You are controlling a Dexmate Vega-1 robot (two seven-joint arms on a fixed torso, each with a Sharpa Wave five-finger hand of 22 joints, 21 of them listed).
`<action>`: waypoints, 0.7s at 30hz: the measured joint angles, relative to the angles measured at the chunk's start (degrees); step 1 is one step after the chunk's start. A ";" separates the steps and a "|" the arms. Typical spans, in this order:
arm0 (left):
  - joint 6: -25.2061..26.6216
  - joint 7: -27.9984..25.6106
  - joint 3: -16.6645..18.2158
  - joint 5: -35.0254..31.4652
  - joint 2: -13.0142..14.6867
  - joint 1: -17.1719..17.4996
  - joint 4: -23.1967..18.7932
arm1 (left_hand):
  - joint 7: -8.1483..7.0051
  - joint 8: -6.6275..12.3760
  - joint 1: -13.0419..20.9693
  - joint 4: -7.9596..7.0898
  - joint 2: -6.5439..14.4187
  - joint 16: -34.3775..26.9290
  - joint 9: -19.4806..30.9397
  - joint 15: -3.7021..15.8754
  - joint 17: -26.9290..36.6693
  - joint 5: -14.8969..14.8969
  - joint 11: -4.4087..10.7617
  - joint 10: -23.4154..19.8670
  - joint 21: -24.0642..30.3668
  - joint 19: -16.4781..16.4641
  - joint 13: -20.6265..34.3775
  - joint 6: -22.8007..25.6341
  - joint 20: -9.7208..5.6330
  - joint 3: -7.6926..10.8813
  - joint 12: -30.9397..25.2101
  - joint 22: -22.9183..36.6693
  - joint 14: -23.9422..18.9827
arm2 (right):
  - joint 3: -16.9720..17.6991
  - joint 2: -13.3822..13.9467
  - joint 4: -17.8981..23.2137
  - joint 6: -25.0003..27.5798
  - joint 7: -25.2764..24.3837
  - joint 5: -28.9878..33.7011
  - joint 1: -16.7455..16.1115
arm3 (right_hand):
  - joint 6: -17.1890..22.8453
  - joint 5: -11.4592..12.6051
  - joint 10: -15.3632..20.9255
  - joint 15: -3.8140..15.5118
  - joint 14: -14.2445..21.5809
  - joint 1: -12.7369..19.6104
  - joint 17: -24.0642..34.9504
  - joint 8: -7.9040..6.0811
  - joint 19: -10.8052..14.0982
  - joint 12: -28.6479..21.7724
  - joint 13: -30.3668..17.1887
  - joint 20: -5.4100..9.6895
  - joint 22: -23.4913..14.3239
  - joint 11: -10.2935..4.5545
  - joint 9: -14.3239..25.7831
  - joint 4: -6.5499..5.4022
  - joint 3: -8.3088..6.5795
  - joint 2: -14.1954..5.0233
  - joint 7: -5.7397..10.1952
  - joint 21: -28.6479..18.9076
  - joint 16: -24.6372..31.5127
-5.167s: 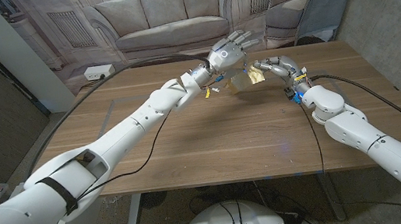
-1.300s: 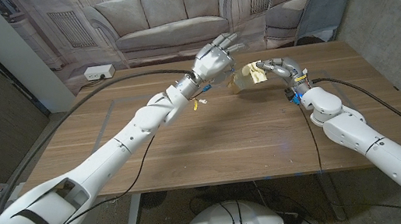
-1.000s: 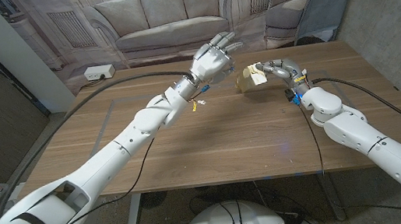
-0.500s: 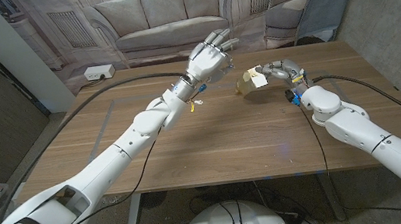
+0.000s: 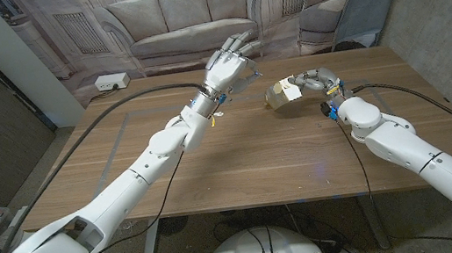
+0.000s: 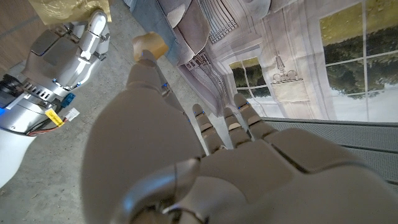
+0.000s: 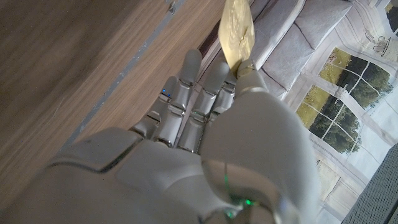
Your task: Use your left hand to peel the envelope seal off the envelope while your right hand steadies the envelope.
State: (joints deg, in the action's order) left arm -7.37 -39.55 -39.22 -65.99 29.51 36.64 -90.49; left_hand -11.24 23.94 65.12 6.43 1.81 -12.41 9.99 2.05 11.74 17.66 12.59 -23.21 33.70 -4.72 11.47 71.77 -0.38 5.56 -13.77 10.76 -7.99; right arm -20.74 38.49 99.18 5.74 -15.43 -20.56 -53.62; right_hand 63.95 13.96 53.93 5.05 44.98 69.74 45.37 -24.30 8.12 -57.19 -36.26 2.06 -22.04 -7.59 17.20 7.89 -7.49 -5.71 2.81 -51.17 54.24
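The tan envelope [image 5: 278, 95] is held tilted in the air above the far right part of the wooden table [image 5: 239, 156], with a pale patch [image 5: 290, 91] on its face. My right hand [image 5: 309, 81] holds it by its right edge. In the right wrist view the envelope [image 7: 239, 26] sticks out past my right hand [image 7: 205, 124], pinched between thumb and fingers. My left hand [image 5: 230, 58] hovers to the envelope's left, apart from it, with its fingers spread. In the left wrist view one finger of my left hand [image 6: 180, 155] has a tan tip [image 6: 149, 44]; whether that is the seal I cannot tell.
A white power box [image 5: 111, 81] lies at the table's back left, and black cables [image 5: 116, 102] run across the top on both sides. A sofa backdrop [image 5: 193, 16] hangs behind the table. A grey panel [image 5: 368, 0] leans at the back right.
My left hand has drawn away from the envelope, up and to the left, with its fingers spread. My right hand has shifted the envelope slightly left and lower.
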 measured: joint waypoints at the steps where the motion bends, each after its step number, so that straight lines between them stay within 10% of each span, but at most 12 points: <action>1: -0.19 -0.03 0.18 0.75 -0.15 0.17 0.13 | 0.00 -0.02 0.00 0.08 0.00 0.00 0.01 0.00 0.00 0.00 0.00 0.00 0.00 -0.08 0.00 0.00 0.12 0.08 0.00 0.04 0.00 | 0.02 -0.01 0.09 0.18 -0.11 0.11 -0.02 | -0.20 0.00 -0.01 -0.03 -0.38 0.00 -0.01 0.00 0.00 0.13 0.00 0.00 0.00 0.00 0.00 0.00 0.00 0.00 0.20 0.00 0.00; 11: -2.11 0.07 2.19 9.04 -1.47 2.01 1.14 | 0.18 -0.71 0.01 0.17 0.01 0.00 0.12 0.00 0.09 -0.18 0.00 0.00 0.00 0.44 0.00 0.21 0.62 0.18 0.15 0.06 0.00 | 0.23 -0.21 1.15 1.62 -1.04 1.24 -0.29 | -2.52 -0.24 -1.45 -0.35 -1.10 0.00 -0.39 0.70 -0.83 0.55 -0.13 0.22 0.41 -0.17 -0.13 -0.18 0.17 -0.01 0.36 -0.43 0.00; 21: -3.34 1.53 3.28 13.72 -1.48 3.26 1.09 | 0.96 -4.60 0.94 0.39 -0.12 0.44 0.56 0.08 0.41 -0.54 -0.22 2.70 0.00 1.02 0.13 -4.79 1.26 0.40 1.85 0.05 0.98 | 0.27 -0.02 2.33 3.32 -1.33 2.10 -0.55 | -17.72 -0.43 -8.18 -1.06 -4.45 -2.37 -1.33 8.06 -2.14 3.81 1.06 0.09 2.24 0.41 -1.85 -1.35 2.30 0.87 0.76 -1.87 0.00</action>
State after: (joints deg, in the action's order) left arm -10.71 -38.01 -35.93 -52.27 28.03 39.90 -89.40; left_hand -10.28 19.34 66.06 6.82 1.69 -11.98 10.55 2.13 12.14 17.11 12.37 -20.51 33.70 -3.70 11.60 66.98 0.88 5.96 -11.92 10.81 -7.01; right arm -20.47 38.47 101.51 9.07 -16.76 -18.46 -54.16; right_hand 46.23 13.53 45.76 3.99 40.54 67.38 44.04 -16.23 5.97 -53.38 -35.20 2.15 -19.80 -7.18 15.35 6.55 -5.20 -4.84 3.57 -53.04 54.24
